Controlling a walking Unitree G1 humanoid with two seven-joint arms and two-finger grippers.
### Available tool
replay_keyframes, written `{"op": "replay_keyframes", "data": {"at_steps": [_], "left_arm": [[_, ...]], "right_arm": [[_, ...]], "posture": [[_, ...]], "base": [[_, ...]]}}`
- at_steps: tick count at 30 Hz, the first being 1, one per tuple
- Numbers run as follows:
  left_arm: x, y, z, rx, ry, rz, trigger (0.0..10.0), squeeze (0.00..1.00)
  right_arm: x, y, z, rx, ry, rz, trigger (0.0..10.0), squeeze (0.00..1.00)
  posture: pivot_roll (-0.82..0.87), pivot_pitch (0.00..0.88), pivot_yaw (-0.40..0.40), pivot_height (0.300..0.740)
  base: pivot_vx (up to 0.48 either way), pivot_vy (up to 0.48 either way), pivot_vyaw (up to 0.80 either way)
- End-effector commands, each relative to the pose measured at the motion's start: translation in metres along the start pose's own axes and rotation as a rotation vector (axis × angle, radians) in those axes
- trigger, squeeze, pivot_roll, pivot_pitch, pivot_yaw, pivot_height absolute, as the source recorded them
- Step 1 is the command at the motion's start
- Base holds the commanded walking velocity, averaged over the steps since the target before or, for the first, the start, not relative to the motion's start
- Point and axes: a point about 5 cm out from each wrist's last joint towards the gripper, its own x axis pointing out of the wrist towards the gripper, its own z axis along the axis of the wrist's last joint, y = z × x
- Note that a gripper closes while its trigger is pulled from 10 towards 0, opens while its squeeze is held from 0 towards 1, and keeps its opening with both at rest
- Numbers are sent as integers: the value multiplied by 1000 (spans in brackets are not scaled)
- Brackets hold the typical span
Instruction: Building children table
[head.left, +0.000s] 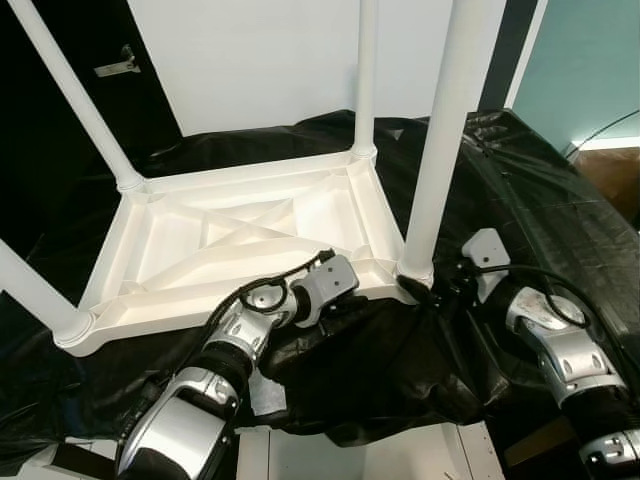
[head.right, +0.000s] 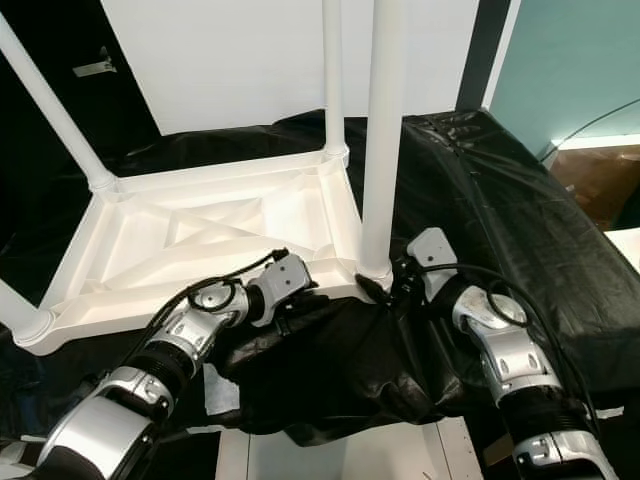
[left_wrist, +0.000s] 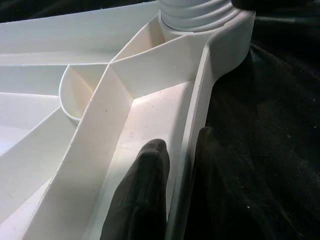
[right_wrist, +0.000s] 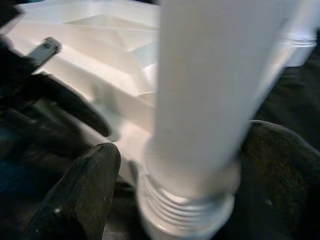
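1. My left gripper (left_wrist: 182, 165) is at the near edge of the white table top (head.left: 250, 240), a bit to the left of the near right leg (head.left: 440, 140). Its two black fingers (left_wrist: 145, 195) pinch the thin rim, one finger inside the tray-like underside and one outside it.
2. My right gripper (right_wrist: 180, 200) is at the bottom of that near right leg, where the leg meets the corner of the table top. Its fingers sit on both sides of the leg, right by the screw ridges, open and not gripping it.
3. The table top lies upside down on a black sheet (head.left: 520, 200), with its ribs showing.
4. Three more white legs stand at the other corners: near left (head.left: 30, 290), far left (head.left: 80, 100), and far right (head.left: 367, 75).
5. Behind the table is a white wall (head.left: 260, 60).
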Motion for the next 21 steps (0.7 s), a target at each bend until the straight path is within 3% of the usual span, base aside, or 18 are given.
{"op": "replay_keyframes", "data": {"at_steps": [1,6,16,20,21], "left_arm": [[-9,-17,-43,-79,156,-15,10000,0],[-9,-21,-43,-78,143,-53,10000,0],[-23,-42,-46,-75,119,-327,10000,0],[-24,-42,-47,-81,122,-331,10000,0],[-24,-41,-47,-79,126,-323,10000,0]], "right_arm": [[4,-1,0,-14,9,57,10000,0],[6,-4,1,-22,9,81,10000,0],[20,-15,3,-51,21,143,10000,0],[22,-15,3,-63,27,165,10000,0],[22,-15,3,-69,31,178,3294,0]], "posture": [[-59,24,38,740],[-53,24,37,740],[-41,11,42,740],[-40,10,41,740],[-38,10,40,740]], "base": [[0,0,0],[0,0,0],[0,0,0],[0,0,0],[0,0,0]]}}
